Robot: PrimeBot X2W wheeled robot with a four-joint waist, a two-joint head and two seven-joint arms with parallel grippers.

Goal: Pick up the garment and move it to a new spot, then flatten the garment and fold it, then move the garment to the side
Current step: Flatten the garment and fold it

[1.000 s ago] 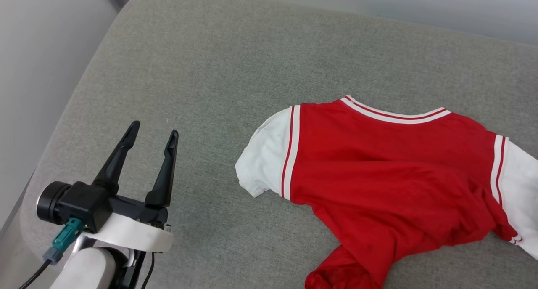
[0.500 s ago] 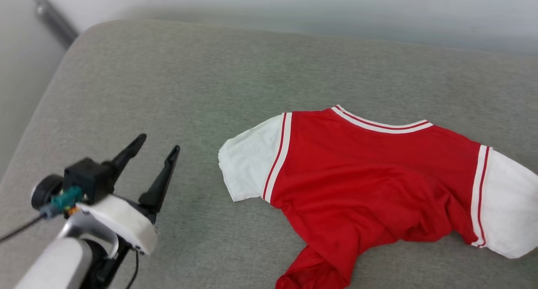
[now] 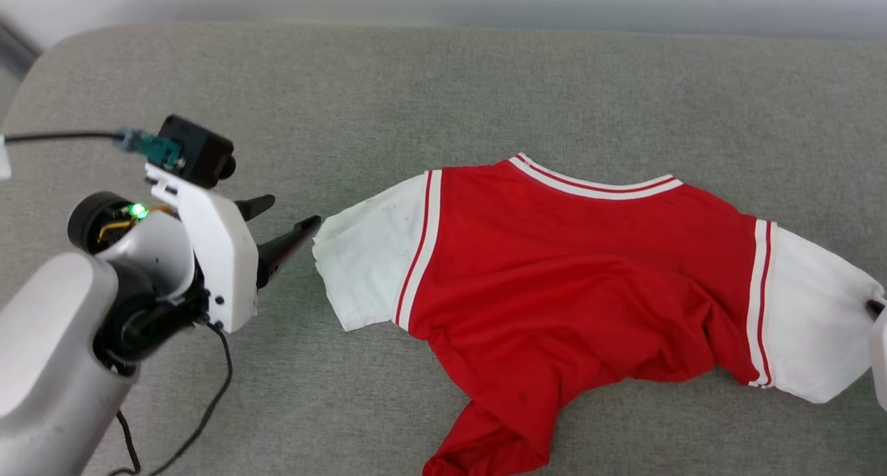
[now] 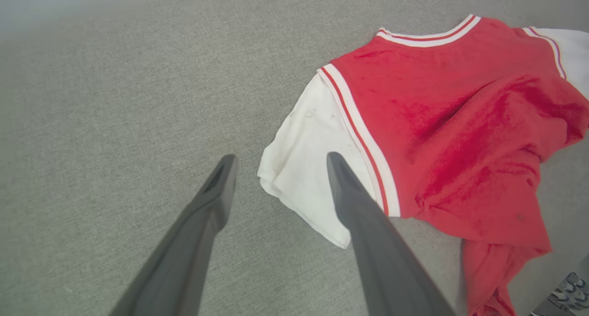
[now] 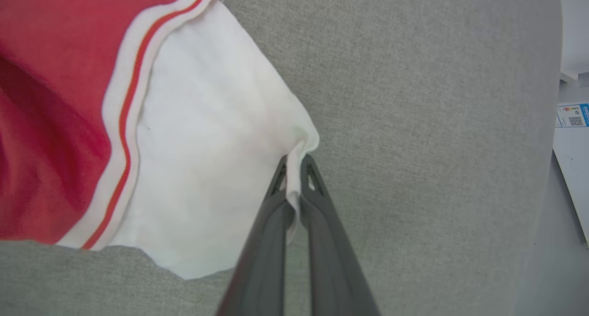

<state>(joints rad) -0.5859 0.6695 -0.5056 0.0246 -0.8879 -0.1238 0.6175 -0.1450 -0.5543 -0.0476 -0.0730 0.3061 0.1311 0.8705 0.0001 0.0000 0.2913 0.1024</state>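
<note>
Soft, even light, faint shadow beneath the garment [image 3: 554,254], far edge hazy

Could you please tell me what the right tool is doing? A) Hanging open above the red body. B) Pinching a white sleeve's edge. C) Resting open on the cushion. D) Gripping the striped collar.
B: in the right wrist view the right tool is shut on the edge of the white sleeve of the garment.

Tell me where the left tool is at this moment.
In the head view the left tool is at the left, open over the grey cushion, its tips close beside the white sleeve of the garment.
</note>
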